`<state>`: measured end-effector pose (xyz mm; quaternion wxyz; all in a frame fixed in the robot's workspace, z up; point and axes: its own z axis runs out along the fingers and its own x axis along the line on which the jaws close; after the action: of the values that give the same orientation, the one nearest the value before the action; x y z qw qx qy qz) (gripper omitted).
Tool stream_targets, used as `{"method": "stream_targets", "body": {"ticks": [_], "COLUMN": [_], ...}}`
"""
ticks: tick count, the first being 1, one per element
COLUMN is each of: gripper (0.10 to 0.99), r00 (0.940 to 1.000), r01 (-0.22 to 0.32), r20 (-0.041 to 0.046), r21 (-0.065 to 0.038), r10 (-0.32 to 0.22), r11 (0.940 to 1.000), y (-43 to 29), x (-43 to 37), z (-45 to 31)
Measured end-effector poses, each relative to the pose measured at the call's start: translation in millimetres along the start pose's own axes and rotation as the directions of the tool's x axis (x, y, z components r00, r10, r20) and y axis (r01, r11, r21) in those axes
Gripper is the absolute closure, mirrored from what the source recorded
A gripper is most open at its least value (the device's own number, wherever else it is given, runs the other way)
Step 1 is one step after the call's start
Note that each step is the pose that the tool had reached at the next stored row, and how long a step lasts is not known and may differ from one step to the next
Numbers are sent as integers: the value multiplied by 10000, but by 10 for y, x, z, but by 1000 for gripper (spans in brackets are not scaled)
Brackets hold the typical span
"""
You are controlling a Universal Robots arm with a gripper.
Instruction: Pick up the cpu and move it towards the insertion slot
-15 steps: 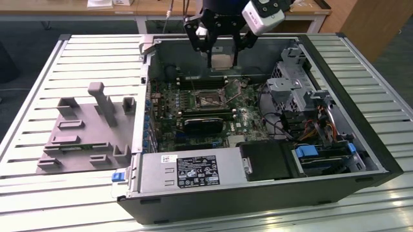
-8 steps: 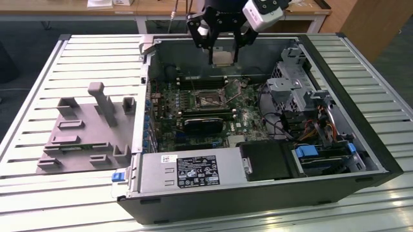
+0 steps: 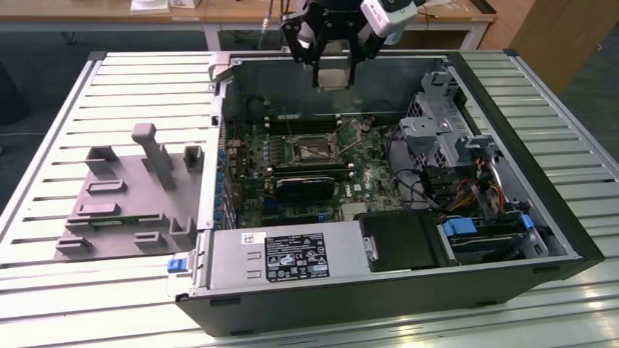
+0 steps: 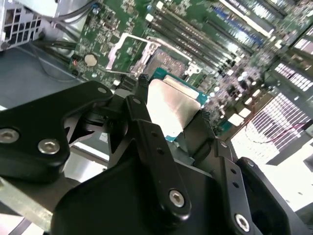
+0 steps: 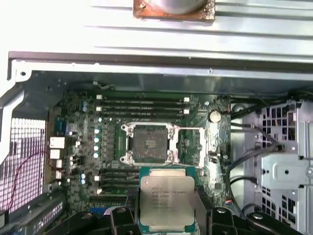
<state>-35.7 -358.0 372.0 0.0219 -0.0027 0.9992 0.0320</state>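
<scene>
Looking down through the first wrist view, we see the small flat square cpu with its silvery metal top and thin green rim (image 5: 167,199) sitting low in the frame, directly below the insertion slot, a square socket with a shiny metal frame around a dark centre (image 5: 149,143). The two are near but apart, and the chip's edges run roughly square with the socket's frame, so the gap between them is the relation that matters.

In the second wrist view, the black fingers (image 4: 146,117) are closed on opposite edges of the cpu (image 4: 173,108), which lies flat between them with its metal face towards the camera; the gripper (image 4: 171,105) has a firm-looking hold, as far as we can judge. The socket (image 4: 156,58) shows above the chip, upper centre of that frame.

In the exterior view, the arm's gripper (image 3: 332,69) hangs at the top centre of the frame, over the far wall of the open black computer case (image 3: 406,290), pointing downward with the chip (image 3: 333,77) held above the green motherboard (image 3: 290,167). The socket (image 3: 312,147) lies lower in the frame, well below the chip.
</scene>
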Motion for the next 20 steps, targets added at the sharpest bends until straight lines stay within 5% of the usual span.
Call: {"method": "stream_targets", "body": {"ticks": [20], "gripper": [549], "r00": [10000], "r01": [0], "r20": [-1], "r21": [2], "r10": [0], "r11": [10000], "y": [332], "x": [-40], "z": [101]}}
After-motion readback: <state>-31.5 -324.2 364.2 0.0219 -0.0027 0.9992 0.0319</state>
